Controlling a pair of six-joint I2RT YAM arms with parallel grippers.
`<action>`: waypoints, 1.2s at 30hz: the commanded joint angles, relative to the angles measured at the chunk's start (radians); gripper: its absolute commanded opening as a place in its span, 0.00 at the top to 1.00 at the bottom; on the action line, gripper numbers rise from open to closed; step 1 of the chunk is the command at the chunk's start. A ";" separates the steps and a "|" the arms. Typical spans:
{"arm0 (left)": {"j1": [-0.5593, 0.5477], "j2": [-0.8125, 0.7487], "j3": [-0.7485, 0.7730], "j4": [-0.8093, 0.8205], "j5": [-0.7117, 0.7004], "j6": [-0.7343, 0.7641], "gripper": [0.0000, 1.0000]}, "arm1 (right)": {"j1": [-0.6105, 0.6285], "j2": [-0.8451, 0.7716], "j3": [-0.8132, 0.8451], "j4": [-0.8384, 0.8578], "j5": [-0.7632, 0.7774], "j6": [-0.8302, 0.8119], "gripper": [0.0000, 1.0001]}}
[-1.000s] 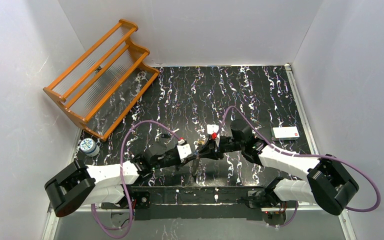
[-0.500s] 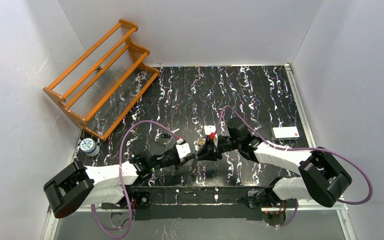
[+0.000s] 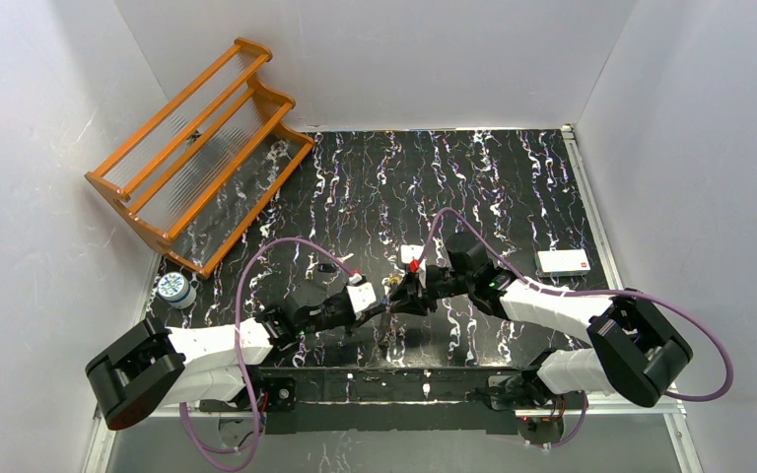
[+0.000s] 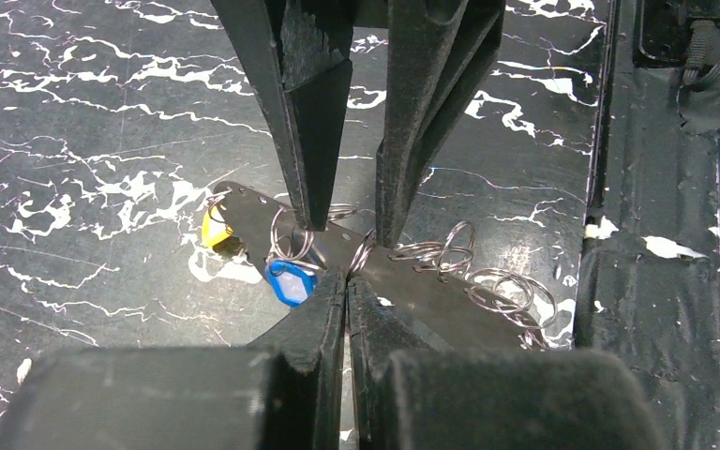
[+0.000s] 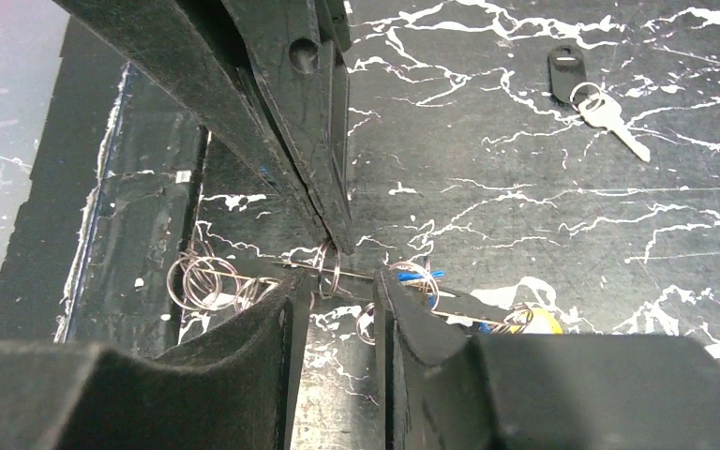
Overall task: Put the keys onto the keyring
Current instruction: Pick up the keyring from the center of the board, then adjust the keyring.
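Observation:
My left gripper is shut on a thin metal split ring, one of a bunch of rings on a metal strip above the table. A blue tag and a yellow tag hang on that bunch. My right gripper is open, its fingertips either side of the pinched ring and facing the left gripper. A black-headed key with a silver key lies apart on the table. In the top view both grippers meet at the table's near middle. No white oval loop shows.
A white card with a red mark lies to the right. A small round tin stands at the left, and an orange wooden rack at the back left. The table's raised near edge is close in front of the rings.
My right gripper has moved a little left and closer to the left gripper, its jaws now round the pinched ring. The left arm has stayed nearly still.

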 commanded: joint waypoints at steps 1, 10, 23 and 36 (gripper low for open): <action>-0.004 -0.020 -0.010 -0.017 0.001 -0.004 1.00 | 0.002 -0.007 0.009 -0.012 0.058 -0.016 0.60; -0.004 -0.019 -0.002 -0.017 0.002 -0.008 1.00 | 0.004 -0.009 -0.020 0.042 0.023 -0.001 0.62; -0.004 -0.020 -0.003 -0.012 0.003 -0.031 1.00 | 0.009 0.039 0.010 0.051 -0.049 0.000 0.99; -0.004 -0.153 -0.008 -0.132 -0.060 0.034 0.57 | 0.015 0.083 0.248 -0.417 -0.069 -0.171 0.99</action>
